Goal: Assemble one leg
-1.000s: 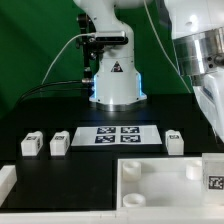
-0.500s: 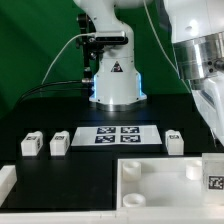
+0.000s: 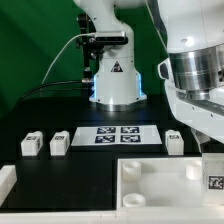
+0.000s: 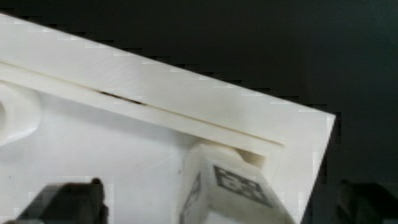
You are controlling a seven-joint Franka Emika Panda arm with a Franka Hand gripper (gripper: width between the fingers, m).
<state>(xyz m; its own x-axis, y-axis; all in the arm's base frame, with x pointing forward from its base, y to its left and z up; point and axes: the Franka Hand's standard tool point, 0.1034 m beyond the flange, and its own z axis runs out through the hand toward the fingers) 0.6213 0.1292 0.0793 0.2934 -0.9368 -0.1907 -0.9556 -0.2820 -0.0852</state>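
Hiding mostly offscreen, gripper (image 4: 134, 205), jaws perhaps parted.

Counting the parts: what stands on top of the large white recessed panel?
One small white tagged leg stands upright on the large white recessed panel, at the exterior view's right. The arm covers the area above it.

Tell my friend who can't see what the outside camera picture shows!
A big robot arm hangs over a large white panel on a black table. Behind the panel, three small white legs and a marker board lie in a row.
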